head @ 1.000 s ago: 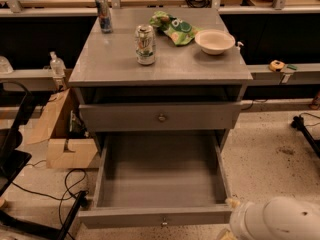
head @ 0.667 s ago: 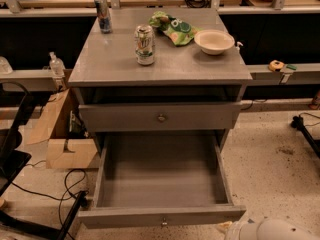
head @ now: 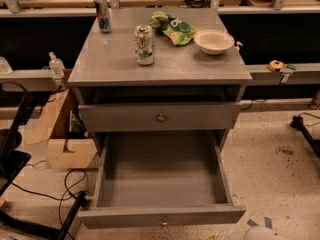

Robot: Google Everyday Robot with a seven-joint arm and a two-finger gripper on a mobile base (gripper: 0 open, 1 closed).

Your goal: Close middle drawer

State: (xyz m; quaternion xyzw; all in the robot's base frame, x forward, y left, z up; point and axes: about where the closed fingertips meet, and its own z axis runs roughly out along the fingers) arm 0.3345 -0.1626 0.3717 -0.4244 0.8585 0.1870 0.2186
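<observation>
The middle drawer [head: 160,176] is a grey shallow box pulled far out of the grey cabinet [head: 100,64] toward me. It is empty inside. Its flat front [head: 120,217] carries a small round knob [head: 164,223] near the bottom edge of the view. The drawer above it [head: 200,116], with its own knob [head: 161,117], stands almost closed. Only the tip of my gripper is in view. A white rounded part of my arm [head: 252,233] shows at the bottom edge, right of the open drawer's front corner.
On the cabinet top stand a green-white can [head: 144,44], a dark can [head: 103,15], a green chip bag [head: 174,26] and a white bowl [head: 213,40]. A cardboard box [head: 60,139] and cables [head: 55,189] lie on the floor at the left. A black stand [head: 307,129] is at the right.
The white part of my arm has dropped lower at the bottom right and now barely shows. The drawers and the things on the cabinet have not moved.
</observation>
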